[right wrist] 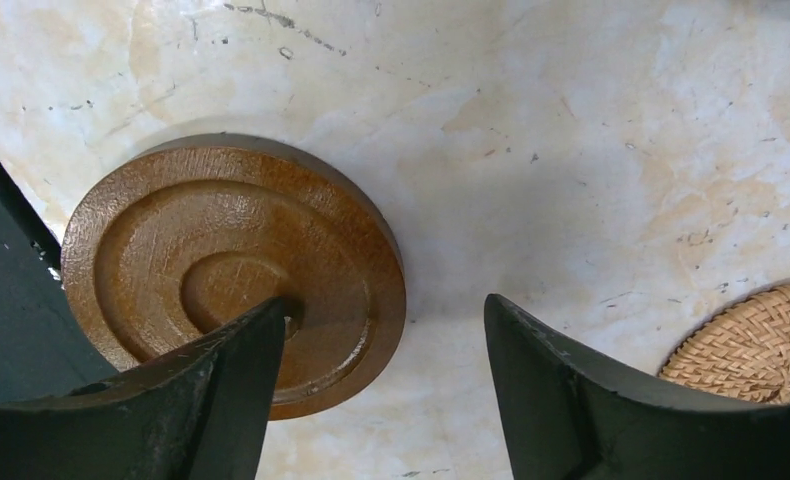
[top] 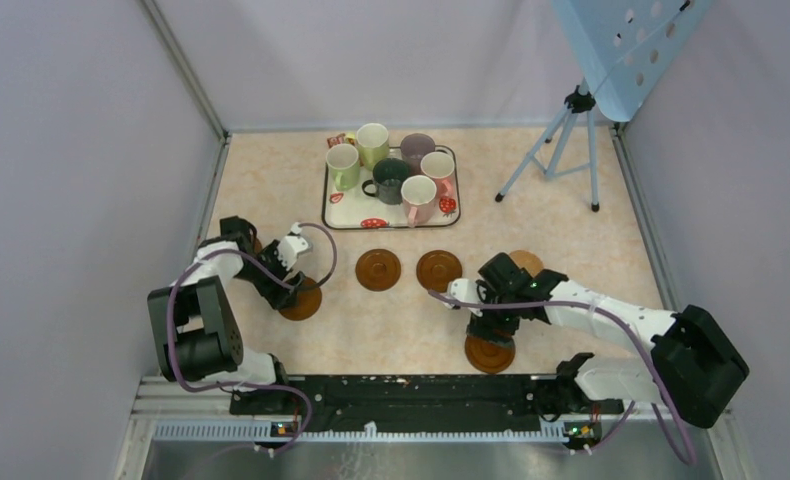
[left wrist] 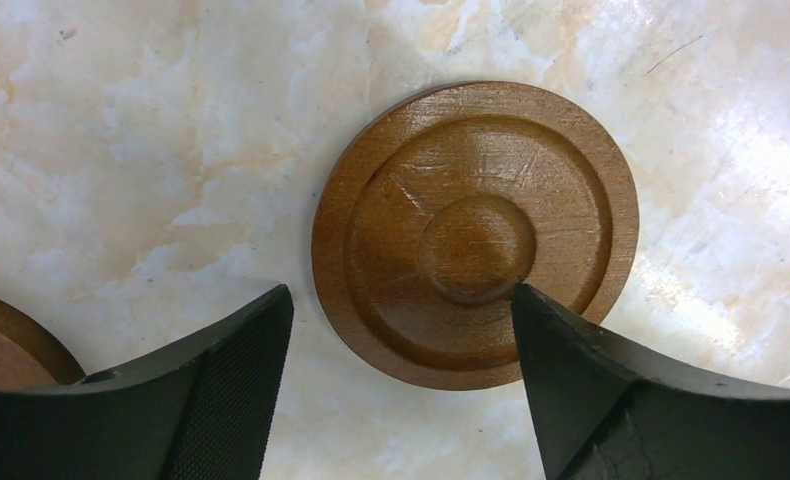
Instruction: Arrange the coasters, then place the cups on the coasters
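Six cups (top: 391,175) stand together on the white tray (top: 333,210) at the back. Two brown coasters (top: 378,269) (top: 439,270) lie side by side in front of it. My left gripper (top: 294,283) (left wrist: 401,292) hangs open over a third coaster (top: 306,303) (left wrist: 476,235), its right fingertip above the disc and its left one over bare table. My right gripper (top: 492,335) (right wrist: 383,303) is open over a fourth coaster (top: 490,354) (right wrist: 231,265), with only its left fingertip above that one. A lighter tan woven coaster (top: 527,262) (right wrist: 761,345) lies beyond the right arm.
In the left wrist view the edge of another brown disc (left wrist: 6,345) shows at the lower left. A tripod (top: 571,140) with a blue perforated panel stands at the back right. Walls close the table on three sides, and a black rail (top: 411,390) runs along the near edge.
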Motion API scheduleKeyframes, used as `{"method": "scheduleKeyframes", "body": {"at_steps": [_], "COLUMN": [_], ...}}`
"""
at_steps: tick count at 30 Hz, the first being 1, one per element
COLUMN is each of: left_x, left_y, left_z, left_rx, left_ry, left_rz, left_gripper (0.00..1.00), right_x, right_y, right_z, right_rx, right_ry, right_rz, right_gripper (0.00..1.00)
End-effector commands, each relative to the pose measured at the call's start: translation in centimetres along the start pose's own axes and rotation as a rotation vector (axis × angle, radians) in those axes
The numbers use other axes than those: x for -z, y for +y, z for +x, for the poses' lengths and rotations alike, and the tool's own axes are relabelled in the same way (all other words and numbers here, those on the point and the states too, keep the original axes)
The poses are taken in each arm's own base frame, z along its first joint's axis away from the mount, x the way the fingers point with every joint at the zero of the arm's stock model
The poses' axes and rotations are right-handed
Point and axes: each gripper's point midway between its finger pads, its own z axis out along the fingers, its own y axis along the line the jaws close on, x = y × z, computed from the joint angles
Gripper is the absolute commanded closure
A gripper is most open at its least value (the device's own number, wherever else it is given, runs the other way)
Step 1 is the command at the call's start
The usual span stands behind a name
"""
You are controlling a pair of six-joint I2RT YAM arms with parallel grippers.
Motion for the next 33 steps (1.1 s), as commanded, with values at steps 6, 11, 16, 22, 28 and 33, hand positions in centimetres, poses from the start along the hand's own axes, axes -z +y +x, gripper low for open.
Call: {"method": "scheduleKeyframes", "body": {"at_steps": [6,11,16,22,28,33], "left_x": [-0.4,-0.9,-1.9,-2.8,-3.5,-3.8], "left_y": [0.5,1.0,1.4,2.3,2.1,2.1], "left_z": [-1.3,-2.8,-4.1,-5.2,-5.9,-6.3], "left_rx": [0.002,0.043,0.048,0.074,0.078,0.078], "left_ry": [-0.063,-0.102,-0.104,-0.105,-0.110,-0.116], "left_rz": [0.000,0.018,0.016,-0.016,-0.010,-0.009], "left_gripper": [0.36,0.53,0.58,0.60,0.60,0.60], "right_x": [-0.8,-1.0,-1.2,-1.2,-1.0,-0.8], "right_y": [-4.4,-7.4,-9.8,-12.4,-16.1,-16.4], "right_z": [-0.5,0.4,-0.3,0.6,1.9,4.5], "right_rx": [-0.080,-0.213,-0.258,-0.310,-0.376,-0.440], "right_ry": [0.032,0.055,0.046,0.064,0.081,0.138], "right_rz": [0.191,0.219,0.247,0.284,0.323,0.314], "right_gripper": [0.43,0.51,0.53,0.54,0.54,0.56]}}
